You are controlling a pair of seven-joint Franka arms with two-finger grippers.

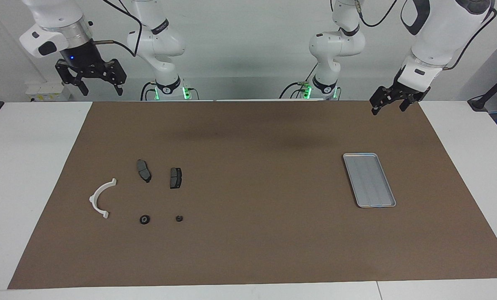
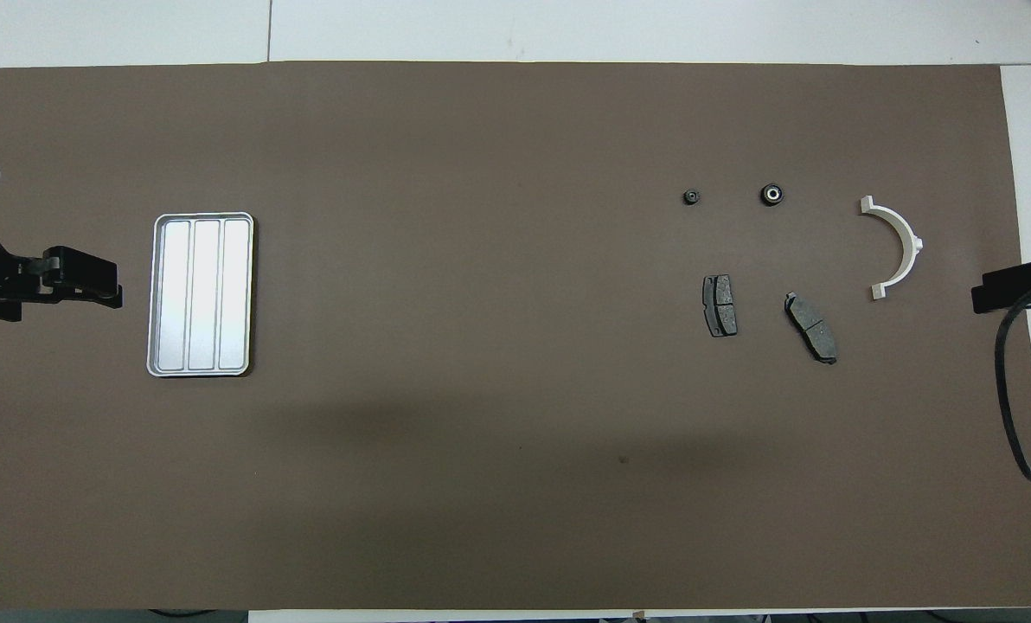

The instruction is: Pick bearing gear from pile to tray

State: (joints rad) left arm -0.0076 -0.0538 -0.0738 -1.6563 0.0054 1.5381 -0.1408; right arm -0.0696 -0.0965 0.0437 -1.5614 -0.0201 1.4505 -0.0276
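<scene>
The pile lies toward the right arm's end of the table. It holds a white half-ring bracket (image 1: 101, 197) (image 2: 896, 247), two dark grey brake pads (image 1: 144, 170) (image 1: 175, 178), and two small black round gears. The larger gear (image 1: 144, 219) (image 2: 771, 194) has a bright centre. The smaller gear (image 1: 179, 218) (image 2: 692, 197) lies beside it. Both gears lie farther from the robots than the pads. The silver tray (image 1: 369, 179) (image 2: 201, 294) lies empty toward the left arm's end. My right gripper (image 1: 101, 88) (image 2: 1000, 290) hangs open and empty, raised at the mat's edge. My left gripper (image 1: 388, 108) (image 2: 100, 285) hangs open, raised beside the tray.
A brown mat (image 1: 252, 187) covers most of the white table (image 1: 31, 166). A black cable (image 2: 1013, 407) loops down from the right arm over the mat's end. Both arm bases stand at the robots' edge of the table.
</scene>
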